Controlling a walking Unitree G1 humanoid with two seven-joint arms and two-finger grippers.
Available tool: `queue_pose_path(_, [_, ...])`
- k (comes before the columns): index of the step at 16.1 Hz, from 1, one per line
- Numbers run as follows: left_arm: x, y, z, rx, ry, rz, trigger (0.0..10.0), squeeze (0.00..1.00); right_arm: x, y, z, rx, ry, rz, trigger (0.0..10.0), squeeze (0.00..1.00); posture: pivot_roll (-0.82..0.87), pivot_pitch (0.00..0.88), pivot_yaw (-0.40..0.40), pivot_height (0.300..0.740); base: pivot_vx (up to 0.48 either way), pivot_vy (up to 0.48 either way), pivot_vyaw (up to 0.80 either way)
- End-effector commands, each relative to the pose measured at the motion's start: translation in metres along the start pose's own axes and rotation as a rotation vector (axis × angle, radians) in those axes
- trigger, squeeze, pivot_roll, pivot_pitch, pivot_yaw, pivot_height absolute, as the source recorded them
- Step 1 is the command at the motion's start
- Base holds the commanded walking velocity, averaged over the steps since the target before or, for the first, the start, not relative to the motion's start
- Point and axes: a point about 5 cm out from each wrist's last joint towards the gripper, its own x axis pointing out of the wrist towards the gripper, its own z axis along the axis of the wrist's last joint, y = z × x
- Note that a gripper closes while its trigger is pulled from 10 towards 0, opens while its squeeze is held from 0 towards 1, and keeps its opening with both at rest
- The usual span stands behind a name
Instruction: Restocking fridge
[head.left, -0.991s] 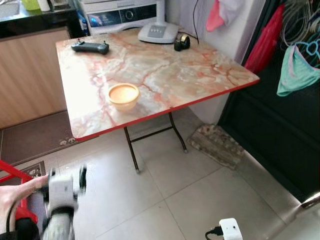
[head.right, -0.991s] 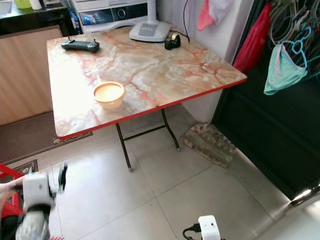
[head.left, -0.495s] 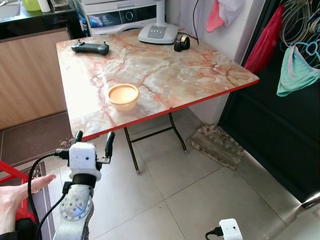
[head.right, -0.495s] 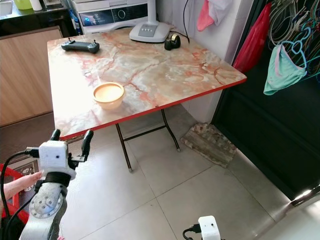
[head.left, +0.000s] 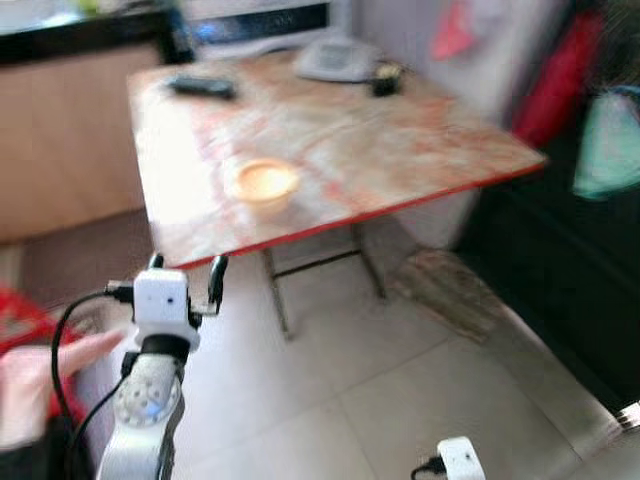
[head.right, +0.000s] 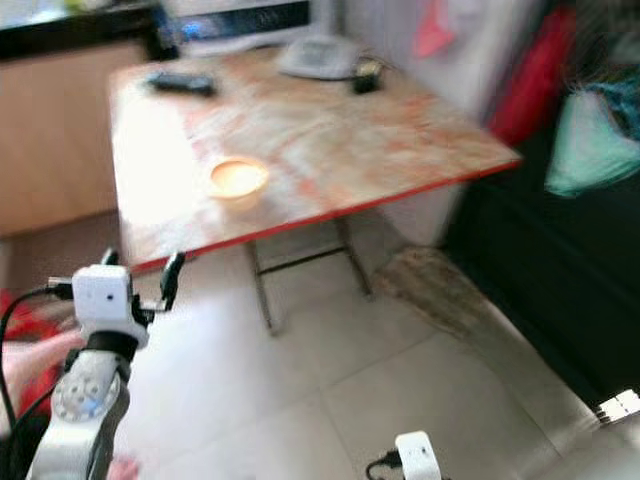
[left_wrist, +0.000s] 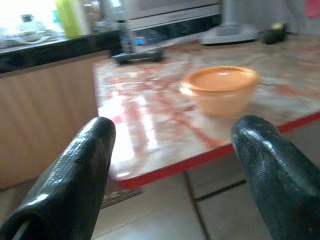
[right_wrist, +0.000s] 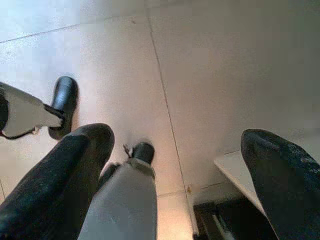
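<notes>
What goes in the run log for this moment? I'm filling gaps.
left gripper open, raised before table | bowl on table, untouched | right gripper open, over floor | view blurred

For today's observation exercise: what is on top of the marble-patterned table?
On the table stand an orange bowl, a dark controller, a white fan base and a small dark object. Blur hides finer detail and the bowl's contents.

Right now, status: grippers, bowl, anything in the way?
Left gripper raised, fingers open, empty, short of the table edge. Right gripper low, open over floor. Orange bowl on table, untouched. Person's hand beside left arm.
</notes>
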Motion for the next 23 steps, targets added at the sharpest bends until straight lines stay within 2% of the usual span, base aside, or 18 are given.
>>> queue_pose_path(1, [0.001,-0.002,0.004,-0.012,0.000,-0.006,10.0,0.00,0.000,0.002,-0.003,0.018,0.006,0.001,10.0,0.00,0.09,0.102,-0.013,0.740,0.304,0.000,0.00])
queue_pose_path(17, [0.008,-0.003,0.014,-0.024,-0.019,0.000,10.0,0.00,0.000,0.002,-0.001,0.002,0.004,0.013,10.0,0.00,0.09,0.103,-0.013,0.740,0.330,0.000,0.00])
queue_pose_path(23, [0.009,-0.001,0.012,-0.031,-0.008,0.010,10.0,0.00,0.000,-0.001,-0.002,0.016,0.003,-0.031,10.0,0.00,0.10,0.105,-0.017,0.740,0.100,0.000,0.80])
